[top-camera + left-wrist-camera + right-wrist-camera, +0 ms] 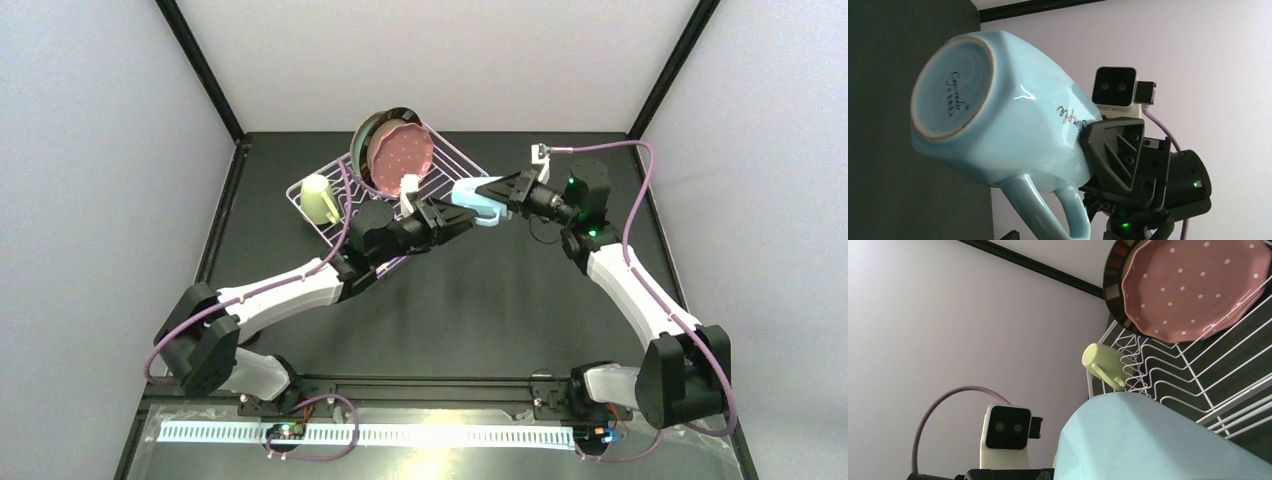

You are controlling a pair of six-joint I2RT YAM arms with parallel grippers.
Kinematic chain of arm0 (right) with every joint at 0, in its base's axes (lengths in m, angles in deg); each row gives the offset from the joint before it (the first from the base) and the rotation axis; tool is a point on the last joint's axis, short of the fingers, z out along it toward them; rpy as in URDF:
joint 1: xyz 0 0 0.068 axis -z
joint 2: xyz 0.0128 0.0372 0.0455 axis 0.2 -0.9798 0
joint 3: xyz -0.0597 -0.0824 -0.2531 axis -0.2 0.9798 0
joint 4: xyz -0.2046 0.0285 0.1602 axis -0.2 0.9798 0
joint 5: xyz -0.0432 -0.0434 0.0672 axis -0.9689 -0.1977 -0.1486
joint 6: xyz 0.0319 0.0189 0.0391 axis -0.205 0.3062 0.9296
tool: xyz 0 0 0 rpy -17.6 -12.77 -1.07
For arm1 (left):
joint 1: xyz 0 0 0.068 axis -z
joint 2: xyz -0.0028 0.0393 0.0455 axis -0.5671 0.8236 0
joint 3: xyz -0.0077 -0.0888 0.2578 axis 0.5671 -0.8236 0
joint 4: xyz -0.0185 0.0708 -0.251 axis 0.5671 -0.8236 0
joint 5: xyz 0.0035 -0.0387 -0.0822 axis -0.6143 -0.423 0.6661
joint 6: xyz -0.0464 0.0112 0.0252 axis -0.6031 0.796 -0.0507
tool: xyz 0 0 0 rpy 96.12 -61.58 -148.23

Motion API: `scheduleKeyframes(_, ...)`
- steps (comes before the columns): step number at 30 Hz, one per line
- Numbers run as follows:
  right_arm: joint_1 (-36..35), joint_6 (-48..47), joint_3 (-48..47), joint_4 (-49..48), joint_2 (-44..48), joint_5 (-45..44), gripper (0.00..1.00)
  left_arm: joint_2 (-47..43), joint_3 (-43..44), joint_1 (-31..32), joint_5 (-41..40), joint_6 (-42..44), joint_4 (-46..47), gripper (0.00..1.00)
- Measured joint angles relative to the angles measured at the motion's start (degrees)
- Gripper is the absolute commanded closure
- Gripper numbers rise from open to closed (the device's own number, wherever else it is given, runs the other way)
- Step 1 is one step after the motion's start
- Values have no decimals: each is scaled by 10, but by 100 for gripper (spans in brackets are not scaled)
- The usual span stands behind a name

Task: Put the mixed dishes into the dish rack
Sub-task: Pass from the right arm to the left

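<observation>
My right gripper [500,197] is shut on the rim of the light blue mug [478,205], holding it on its side in the air just right of the dish rack [466,160]. In the left wrist view the mug's base [953,87] faces the camera, its handle [1048,205] hangs down, and a right finger [1118,150] presses its rim. My left gripper [458,222] is open close to the mug's base. In the rack stand the pink speckled plate [400,155] and the dark-rimmed plate [366,135] upright. The pale green mug [318,198] stands upside down at its left end.
From the right wrist, the blue mug [1173,440] fills the lower right, with the rack's wavy divider wires [1198,380], pink plate [1193,285] and green mug [1103,362] beyond. White walls enclose the black table [480,300].
</observation>
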Motion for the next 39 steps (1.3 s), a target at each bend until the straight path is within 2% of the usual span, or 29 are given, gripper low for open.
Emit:
scheduleKeyframes(14, -10, 30, 0, -28, 1, 39, 100, 8, 1, -8, 13, -2, 18, 5)
scheduleKeyframes(25, -18, 43, 0, -92, -4, 50, 100, 67, 43, -8, 88, -21, 56, 5)
scheduleKeyframes(39, -34, 62, 0, -122, -35, 47, 100, 72, 45, -15, 130, -21, 63, 9)
